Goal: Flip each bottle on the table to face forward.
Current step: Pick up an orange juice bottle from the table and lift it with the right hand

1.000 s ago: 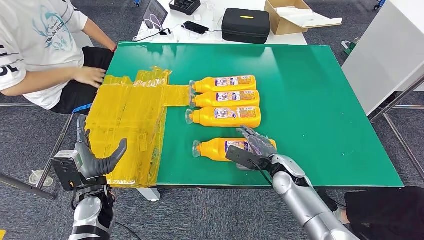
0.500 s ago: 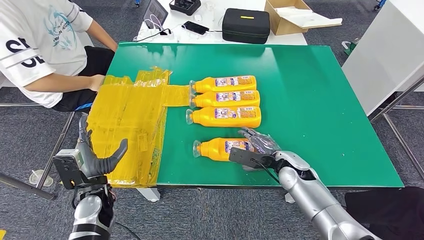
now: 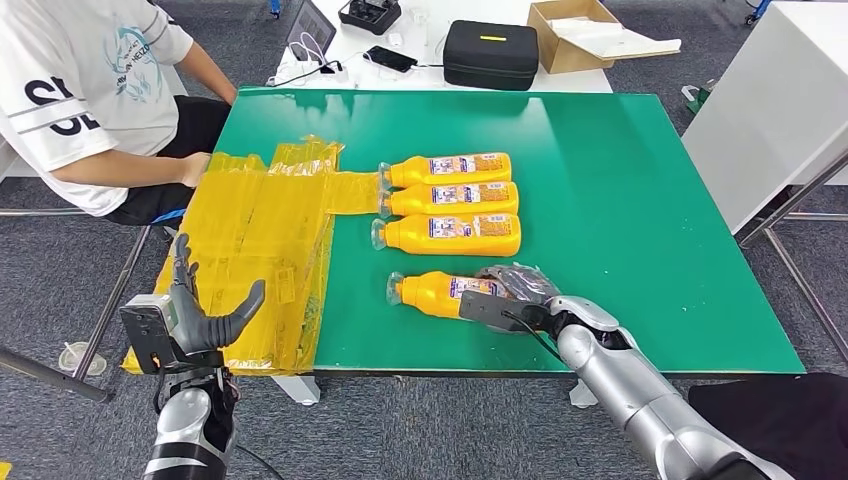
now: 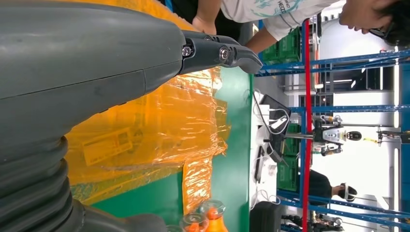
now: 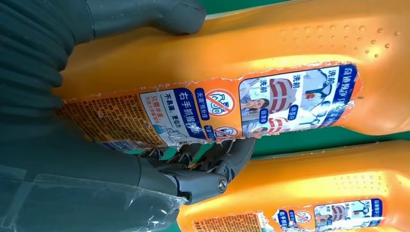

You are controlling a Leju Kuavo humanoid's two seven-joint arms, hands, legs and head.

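Note:
Four orange bottles lie on their sides on the green table (image 3: 620, 200), caps pointing left. Three sit in a neat stack of rows: the far bottle (image 3: 446, 168), the middle bottle (image 3: 449, 198) and the third bottle (image 3: 448, 234), labels up. Closer to me lies the near bottle (image 3: 432, 294). My right hand (image 3: 512, 292) grips its base end; in the right wrist view the thumb (image 5: 145, 17) wraps one side of the near bottle (image 5: 270, 53) and the fingers (image 5: 212, 164) curl under its label edge. My left hand (image 3: 198, 316) hovers open over the table's front left corner.
A crinkled yellow plastic sheet (image 3: 255, 240) covers the table's left part. A person (image 3: 90, 90) sits at the far left, arm resting near the sheet. A black case (image 3: 491, 50) and a cardboard box (image 3: 580, 30) stand on the white desk behind. White furniture (image 3: 780, 100) flanks the right.
The person's hand has stayed at the edge of the yellow sheet. My right hand has closed further around the near bottle's base, forearm swinging right. The left hand sank slightly.

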